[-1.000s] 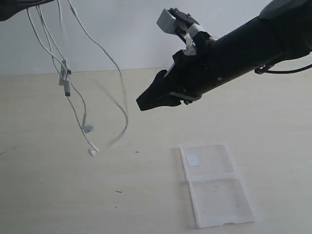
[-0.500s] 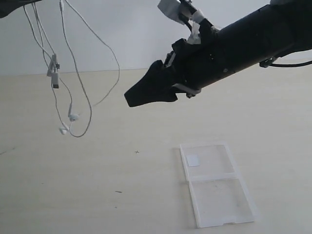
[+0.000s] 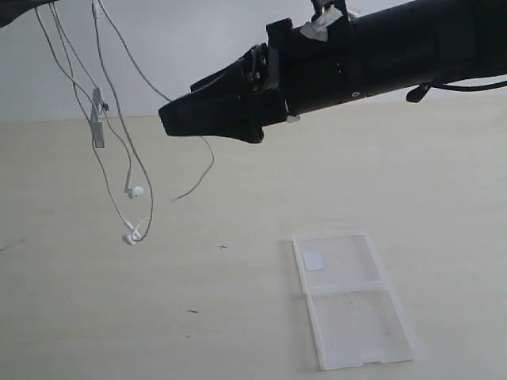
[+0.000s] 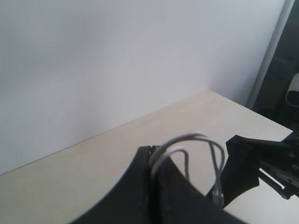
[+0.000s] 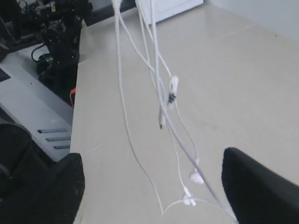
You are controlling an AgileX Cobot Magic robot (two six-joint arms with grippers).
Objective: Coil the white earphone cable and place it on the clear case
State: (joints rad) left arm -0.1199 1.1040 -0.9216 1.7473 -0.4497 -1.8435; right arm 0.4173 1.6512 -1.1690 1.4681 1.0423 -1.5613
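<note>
Cable: the thin white earphone cable (image 3: 98, 123) hangs in the air in several long loose strands, uncoiled, with its two small earbuds (image 3: 135, 191) lowest and clear of the pale bench (image 3: 79, 317).
Long axis: close to upright, top to bottom, as the exterior view shows it.
Left claw: my left claw (image 4: 152, 186) is closed on the upper loops and carries the whole hang from high up.
Right claw: my right claw (image 3: 173, 124) is spread wide; its wrist view shows the two dark fingers (image 5: 254, 186) far apart, with the strands out ahead of the gap and, as I judge, not touched.
Direction: from the right claw the strands lie straight ahead of the tips, towards my left arm.
Case: the flat clear plastic case (image 3: 348, 305) lies open on the bench, below my right arm and well apart from the cable.
Nearer arm for the free lower strands: the right, I judge, closing across them.
</note>
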